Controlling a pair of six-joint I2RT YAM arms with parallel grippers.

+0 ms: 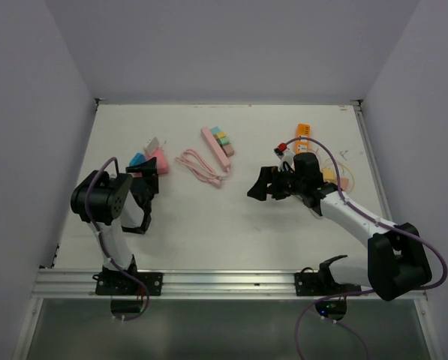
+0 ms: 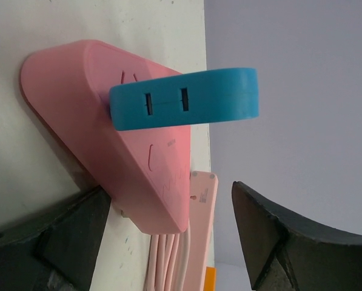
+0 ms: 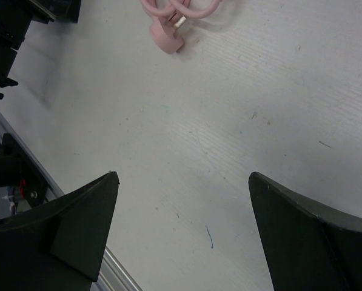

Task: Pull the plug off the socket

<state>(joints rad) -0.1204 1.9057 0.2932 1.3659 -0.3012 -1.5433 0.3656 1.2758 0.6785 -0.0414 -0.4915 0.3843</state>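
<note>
A pink socket block (image 2: 102, 133) lies on the white table, with a blue plug (image 2: 187, 100) stuck in its face. In the top view the block (image 1: 160, 160) and blue plug (image 1: 136, 159) sit at the far left. My left gripper (image 2: 168, 189) is open. Its jaws stand either side of the block's near end, the left finger (image 2: 65, 236) close beside it and the right finger (image 2: 284, 236) apart from it. The blue plug is beyond the fingertips. My right gripper (image 1: 265, 184) is open and empty over bare table at the middle, also seen in the right wrist view (image 3: 182, 177).
A pink power strip (image 1: 216, 144) with several coloured plugs (image 1: 223, 139) lies at the back centre, and its coiled pink cable (image 1: 201, 165) lies in front of it. The cable's end plug (image 3: 168, 41) shows in the right wrist view. An orange box (image 1: 303, 130) and small yellow pieces (image 1: 332, 174) are at the right.
</note>
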